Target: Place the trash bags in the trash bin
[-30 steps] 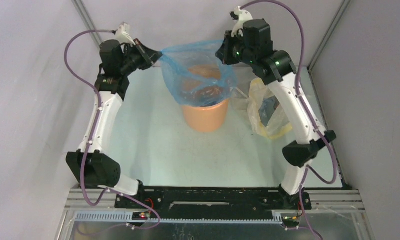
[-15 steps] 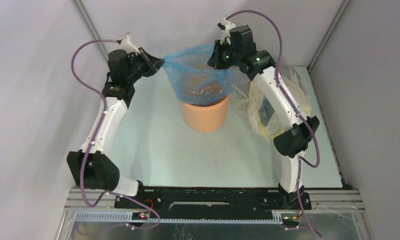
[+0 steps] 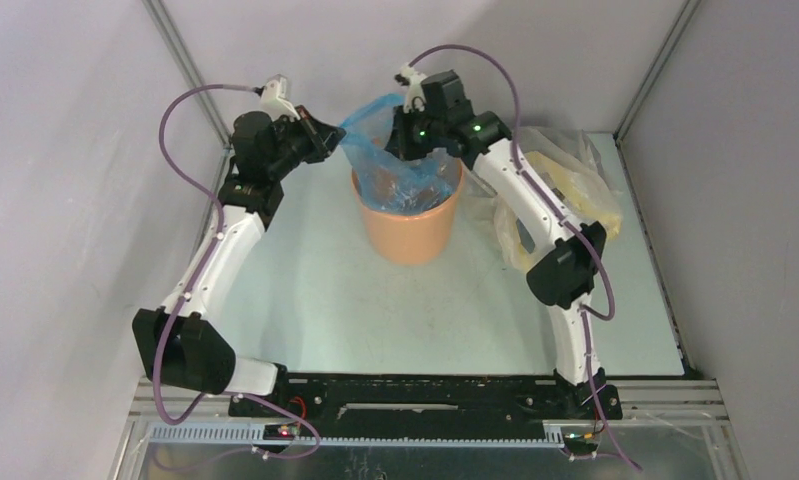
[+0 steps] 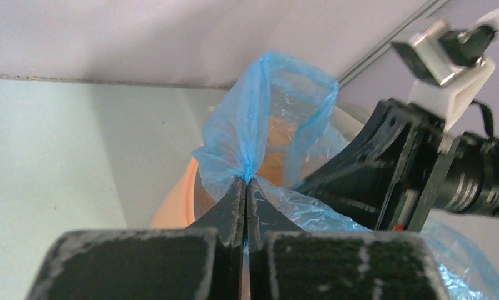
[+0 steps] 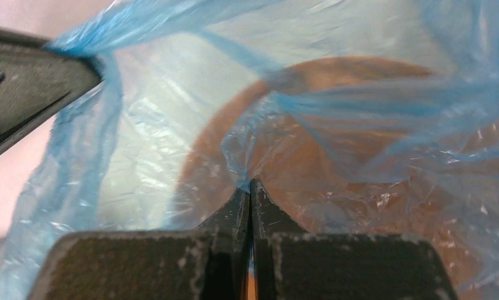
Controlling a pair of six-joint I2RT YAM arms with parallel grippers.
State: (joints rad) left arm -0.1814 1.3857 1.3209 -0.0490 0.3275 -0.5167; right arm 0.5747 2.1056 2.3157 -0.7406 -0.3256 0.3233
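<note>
trash bag [image 3: 370, 130] pinched by both grippers [image 4: 247, 182] [image 5: 251, 185]

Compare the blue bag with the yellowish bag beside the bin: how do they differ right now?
Colour: the blue bag is light blue, the yellowish bag yellow-tinted clear. Grip: the left hand and right hand are both shut on the blue bag; neither holds the yellowish bag. Place: the blue bag hangs into the trash bin; the yellowish bag lies on the table right of it. Both are thin, crinkled, see-through film.

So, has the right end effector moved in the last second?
Yes: the right end effector has shifted left, from above the trash bin's right edge to over its middle.
</note>
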